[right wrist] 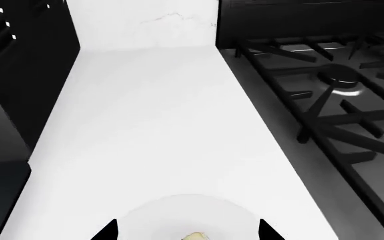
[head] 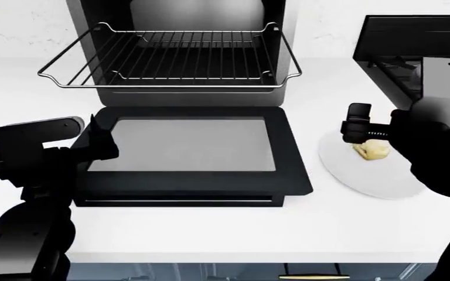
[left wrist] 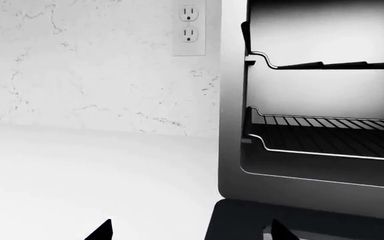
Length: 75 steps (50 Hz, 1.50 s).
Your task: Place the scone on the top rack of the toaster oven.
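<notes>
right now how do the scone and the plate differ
The scone is small, lumpy and pale yellow; the plate is wide, flat, round and white. The scone lies on the plate, below the right gripper's fingers; the plate rests on the counter. Both sit right of the toaster oven.

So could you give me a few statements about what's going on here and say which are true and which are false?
1. The toaster oven door is open and lies flat on the counter. True.
2. The scone already sits on the top rack. False: it is on the white plate, and the rack is bare.
3. The top rack is pulled out past the oven's front. True.
4. The left gripper holds the scone. False: it is by the door's left edge, holding nothing.
5. The right gripper is over the plate, open above the scone. True.
</notes>
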{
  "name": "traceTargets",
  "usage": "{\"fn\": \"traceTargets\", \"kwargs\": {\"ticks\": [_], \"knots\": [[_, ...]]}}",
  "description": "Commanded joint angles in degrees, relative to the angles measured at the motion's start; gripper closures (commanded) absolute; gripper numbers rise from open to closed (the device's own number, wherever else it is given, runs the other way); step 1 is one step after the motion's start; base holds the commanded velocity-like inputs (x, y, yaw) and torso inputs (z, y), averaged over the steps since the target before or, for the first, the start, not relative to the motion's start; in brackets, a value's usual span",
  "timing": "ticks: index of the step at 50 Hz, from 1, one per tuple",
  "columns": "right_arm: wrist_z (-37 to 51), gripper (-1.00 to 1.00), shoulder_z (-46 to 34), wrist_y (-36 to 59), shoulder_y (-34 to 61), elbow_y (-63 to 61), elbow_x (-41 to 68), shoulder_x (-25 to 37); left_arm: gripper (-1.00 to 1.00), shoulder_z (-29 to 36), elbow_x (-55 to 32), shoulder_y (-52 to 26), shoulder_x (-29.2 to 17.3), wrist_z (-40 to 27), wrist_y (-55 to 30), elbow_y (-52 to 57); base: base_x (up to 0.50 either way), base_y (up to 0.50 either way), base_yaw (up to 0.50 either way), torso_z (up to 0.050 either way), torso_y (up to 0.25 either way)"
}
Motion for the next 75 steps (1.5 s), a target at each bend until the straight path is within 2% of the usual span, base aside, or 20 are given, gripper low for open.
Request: {"fn": "traceTargets", "kwargs": {"ticks": [1, 12, 72, 73, 75], "knots": [[8.01, -1.00, -0.18, 0.30, 2.12, 6.05, 11.04, 1.53, -1.00, 0.23, -0.12, 0.33, -0.15, -0.25, 0.27, -0.47, 0.00, 0.00, 0.00, 0.000, 0.000], [11.30, -1.00, -1.85, -1.23, -0.07, 7.74, 15.63, 3.23, -1.00, 0.34, -0.33, 0.51, -0.24, -0.50, 0.40, -0.57, 0.00, 0.00, 0.00, 0.000, 0.000], [5.51, -1.00, -10.97, -10.93, -3.34, 13.46, 12.65, 6.94, -1.00, 1.52, -0.91, 0.91, -1.01, -1.36, 2.25, -2.91, 0.00, 0.00, 0.00, 0.000, 0.000], [5.52, 1.00, -11.01, -10.97, -3.34, 13.47, 12.66, 6.95, -1.00, 1.55, -0.92, 0.92, -1.02, -1.38, 2.27, -2.92, 0.00, 0.00, 0.00, 0.000, 0.000], [5.51, 1.00, -11.29, -11.09, -3.33, 13.44, 12.49, 7.07, -1.00, 1.59, -0.92, 0.89, -1.05, -1.40, 2.37, -3.07, 0.00, 0.00, 0.00, 0.000, 0.000]]}}
